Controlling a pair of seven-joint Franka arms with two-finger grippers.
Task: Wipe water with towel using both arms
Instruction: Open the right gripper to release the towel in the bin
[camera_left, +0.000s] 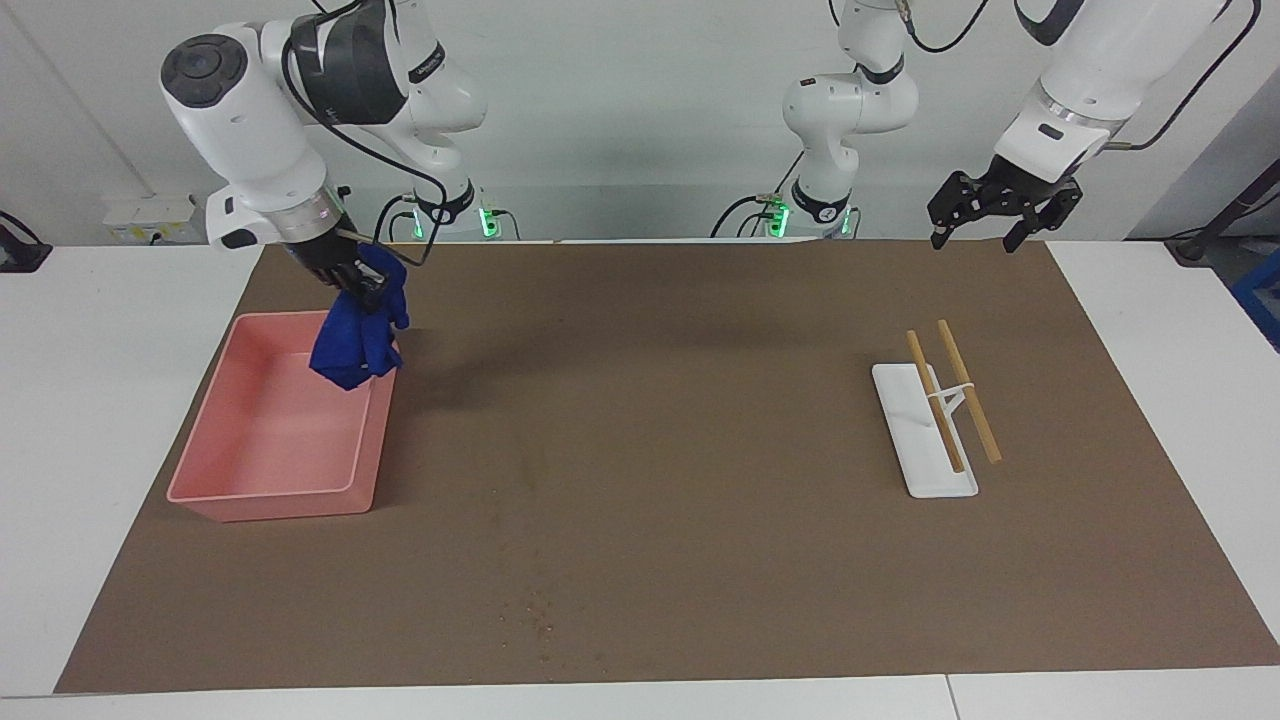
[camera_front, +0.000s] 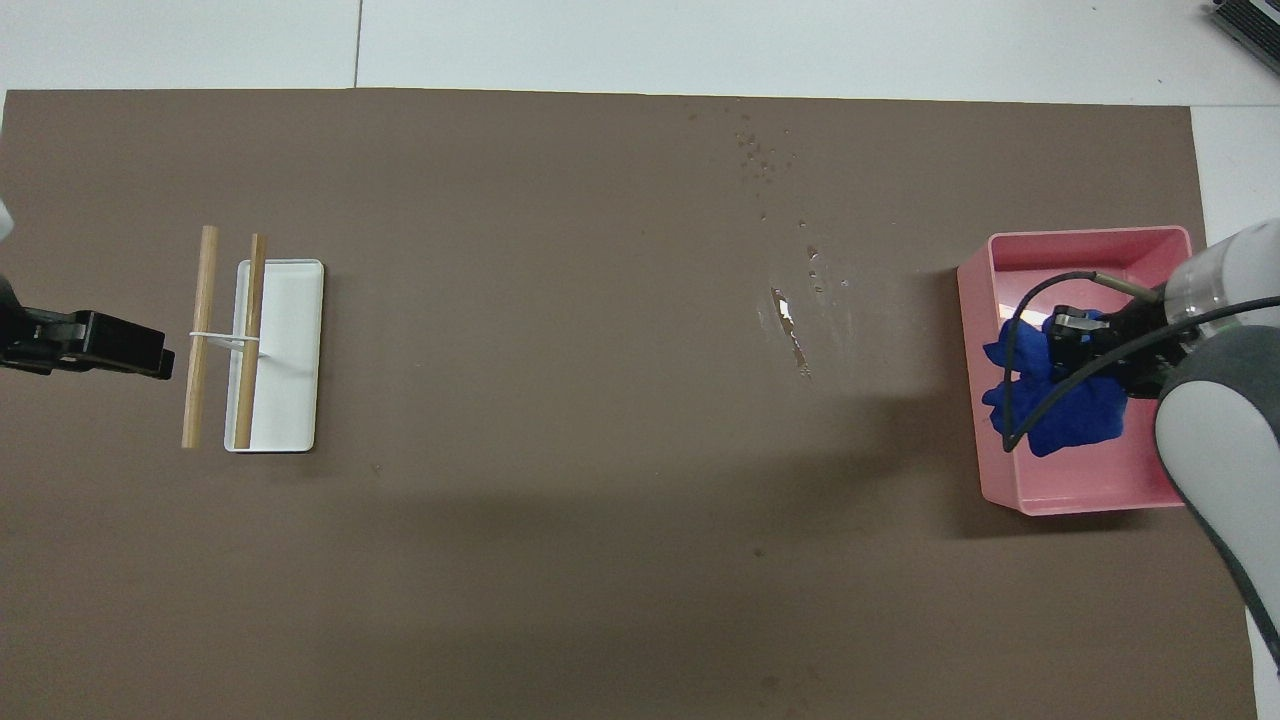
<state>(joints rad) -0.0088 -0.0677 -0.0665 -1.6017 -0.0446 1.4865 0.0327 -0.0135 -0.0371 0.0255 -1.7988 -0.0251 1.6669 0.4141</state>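
Two claws in play, we note both. Left claw (camera_left: 1003, 213) waits wide open with nothing in it, high above the table by the white rack at the left arm's end. Right claw (camera_left: 352, 277) is clamped tight on the towel (camera_left: 352, 340), which dangles over the pink bin (camera_left: 270, 490) at the right arm's end. Water (camera_front: 762, 155) specks sit on the brown paper (camera_front: 500, 560) toward the edge farthest from the robots.
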